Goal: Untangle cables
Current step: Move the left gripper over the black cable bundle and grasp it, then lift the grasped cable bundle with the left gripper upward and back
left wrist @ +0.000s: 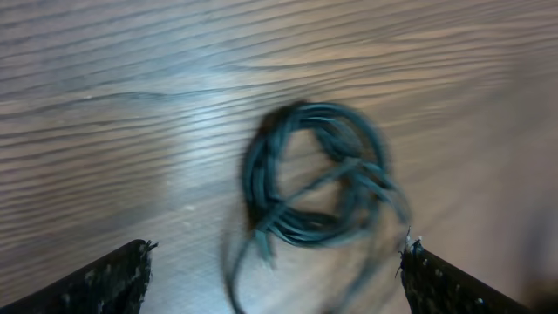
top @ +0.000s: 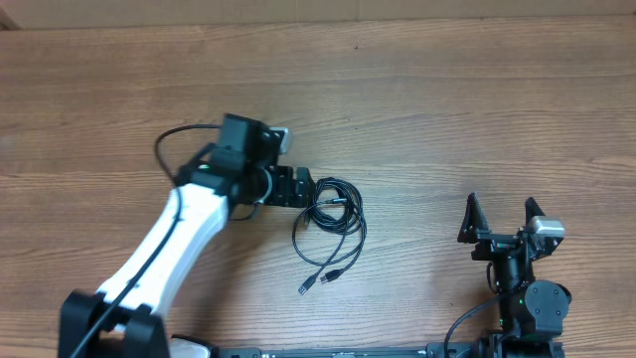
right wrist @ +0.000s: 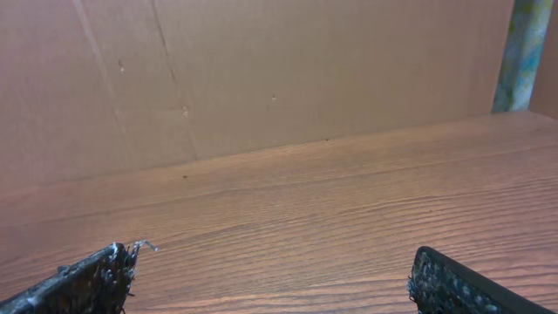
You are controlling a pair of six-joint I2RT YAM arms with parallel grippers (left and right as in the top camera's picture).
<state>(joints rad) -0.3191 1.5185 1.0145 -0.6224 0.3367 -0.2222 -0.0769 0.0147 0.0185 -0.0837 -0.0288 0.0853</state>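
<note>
A wood-grain table (top: 447, 89) meets a plain brown cardboard wall (right wrist: 305, 70).

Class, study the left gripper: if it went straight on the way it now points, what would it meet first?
The left gripper, jaws open, points at the coil of cables lying on the table. It would probably meet the coil's near edge first, though the wrist view is blurred and depth is unclear.

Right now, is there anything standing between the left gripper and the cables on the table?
Nothing visible does. The left gripper hangs open close beside the coil of cables, and its wrist view shows only bare table before the coil. The right gripper is far off to the side.
</note>
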